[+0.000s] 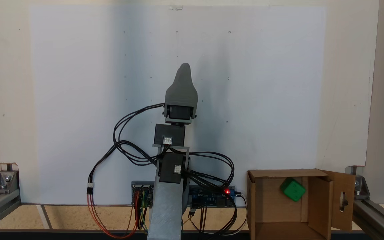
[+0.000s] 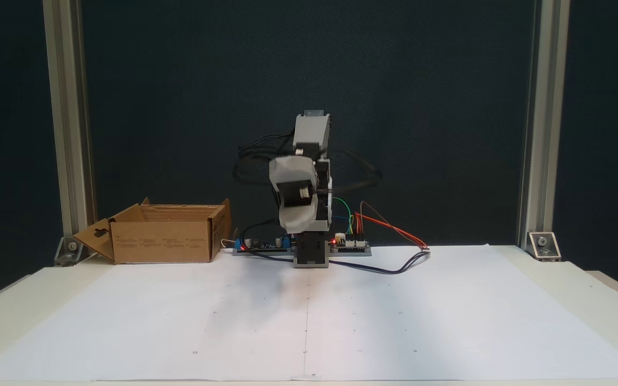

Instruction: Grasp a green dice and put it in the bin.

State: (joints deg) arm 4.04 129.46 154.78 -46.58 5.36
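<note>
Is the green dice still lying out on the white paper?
No, in a fixed view from above the green dice sits inside the cardboard box, not on the white paper.

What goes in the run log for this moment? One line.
dice: in bin | hand: over paper, holds nothing, jaws part open | arm: folded at base

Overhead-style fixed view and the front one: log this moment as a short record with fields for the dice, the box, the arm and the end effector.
dice: green dice lies inside the box, tilted, near its far wall in a fixed view
box: brown cardboard box open on top, flaps out; one flap has a slot cutout
arm: folded up over its base, away from the box
end effector: grey tip over the white paper, holding nothing; part open
task status: dice already in the box
</note>
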